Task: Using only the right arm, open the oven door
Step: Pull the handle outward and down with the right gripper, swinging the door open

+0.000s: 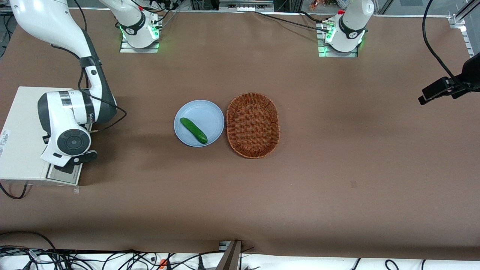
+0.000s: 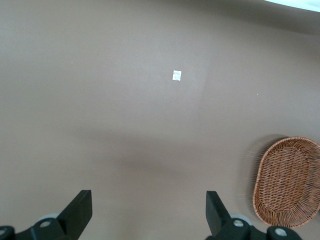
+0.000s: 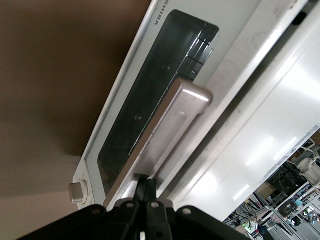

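Looking down your gripper (image 3: 146, 186), you see fingers pressed together against the handle (image 3: 165, 130) of the oven door (image 3: 150, 107).

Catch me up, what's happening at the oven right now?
The right arm is bent down over the oven at its own end of the table. Its gripper is at the oven door, right on the silver bar handle. The door looks barely tipped open, if at all.
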Controlling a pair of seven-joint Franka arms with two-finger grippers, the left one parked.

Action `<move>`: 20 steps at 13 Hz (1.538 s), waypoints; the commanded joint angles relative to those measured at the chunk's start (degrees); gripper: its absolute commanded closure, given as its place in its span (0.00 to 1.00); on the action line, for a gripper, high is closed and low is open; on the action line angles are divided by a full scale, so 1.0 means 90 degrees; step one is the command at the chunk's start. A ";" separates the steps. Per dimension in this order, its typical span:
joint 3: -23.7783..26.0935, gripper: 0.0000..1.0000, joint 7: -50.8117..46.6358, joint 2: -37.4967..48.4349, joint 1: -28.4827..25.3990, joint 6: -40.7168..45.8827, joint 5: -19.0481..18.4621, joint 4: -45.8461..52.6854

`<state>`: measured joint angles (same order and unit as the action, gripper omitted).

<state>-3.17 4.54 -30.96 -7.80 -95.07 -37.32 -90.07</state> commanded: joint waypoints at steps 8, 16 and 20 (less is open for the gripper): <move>0.0049 1.00 -0.0329 -0.0885 0.0047 -0.1184 0.0260 0.0202; 0.0040 1.00 -0.0524 -0.1217 0.0066 -0.1770 0.0270 0.0193; 0.0040 1.00 -0.0524 -0.1286 0.0135 -0.2044 0.0289 0.0183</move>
<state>0.38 -2.25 -39.55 -10.54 -109.31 -28.65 -90.08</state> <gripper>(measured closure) 0.991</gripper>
